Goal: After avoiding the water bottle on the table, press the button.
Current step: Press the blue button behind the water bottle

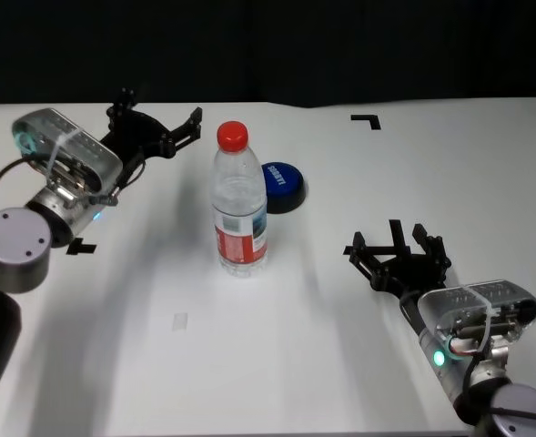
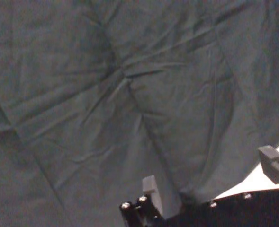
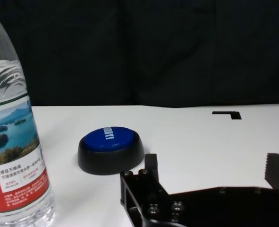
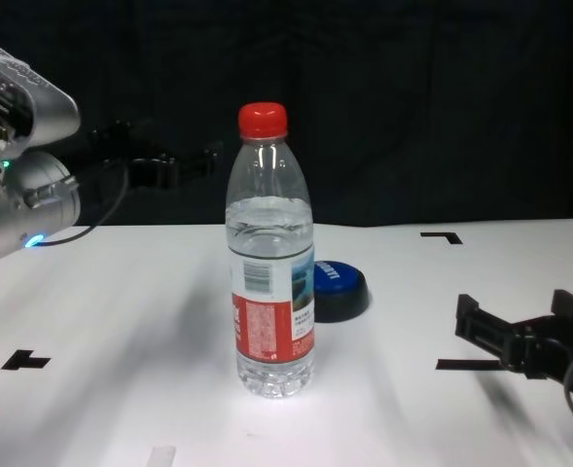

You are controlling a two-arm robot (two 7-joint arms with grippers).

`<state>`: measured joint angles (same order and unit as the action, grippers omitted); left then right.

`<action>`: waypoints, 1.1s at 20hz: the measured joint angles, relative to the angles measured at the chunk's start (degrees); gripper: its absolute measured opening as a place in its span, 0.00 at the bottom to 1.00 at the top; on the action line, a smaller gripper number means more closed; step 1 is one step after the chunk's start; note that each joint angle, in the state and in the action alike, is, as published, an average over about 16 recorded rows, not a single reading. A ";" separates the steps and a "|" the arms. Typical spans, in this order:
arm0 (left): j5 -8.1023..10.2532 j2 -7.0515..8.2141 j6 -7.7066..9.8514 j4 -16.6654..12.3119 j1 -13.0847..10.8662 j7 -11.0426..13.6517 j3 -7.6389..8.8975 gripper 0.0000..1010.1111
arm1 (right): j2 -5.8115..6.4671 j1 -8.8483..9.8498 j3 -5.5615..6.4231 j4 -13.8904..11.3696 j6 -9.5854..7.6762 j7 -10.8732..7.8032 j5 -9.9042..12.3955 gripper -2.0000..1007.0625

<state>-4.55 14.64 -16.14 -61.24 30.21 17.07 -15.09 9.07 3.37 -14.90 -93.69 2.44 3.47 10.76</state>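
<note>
- water bottle [image 1: 240,205] stands upright mid-counter [image 1: 277,364]; button [image 1: 282,185] sits just behind it toward the right, the 2 close but looks like a gap between them.
- right end effector [image 1: 397,252] low near the counter, well right of the bottle, fingers spread, holding nothing. Button is ahead and to its left.
- left end effector [image 1: 156,130] raised at the far left side, fingers spread, empty. Pointing toward the bottle cap height.
- Risk 1: right arm sweeping straight left clips the bottle's lower body. Tall and narrow, likely to tip.
- Risk 2: spread fingers widen the footprint; 1 finger could catch the label side during the press.
- Risk 3: a left-arm approach crosses the cap line, knocking it over onto the button.
- Risk 4: off-centre press on the dome slides the base into the bottle.
</note>
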 joint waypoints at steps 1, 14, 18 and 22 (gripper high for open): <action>0.18 0.07 0.16 0.22 0.20 0.27 -0.06 0.99 | 0.00 0.00 0.00 0.00 0.00 0.00 0.00 1.00; 1.84 0.61 1.90 2.41 0.51 2.25 -1.41 0.99 | 0.00 0.00 0.00 0.00 0.00 0.00 0.00 1.00; 1.82 0.58 2.01 3.41 0.55 2.34 -1.89 0.99 | 0.00 0.00 0.00 0.00 0.00 0.00 0.00 1.00; 1.84 0.49 2.11 4.56 0.74 2.49 -2.30 0.99 | 0.00 0.00 0.00 0.00 0.00 0.00 0.00 1.00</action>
<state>-2.72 15.12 -14.03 -56.68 30.95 19.57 -17.39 9.07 3.37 -14.90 -93.69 2.44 3.47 10.77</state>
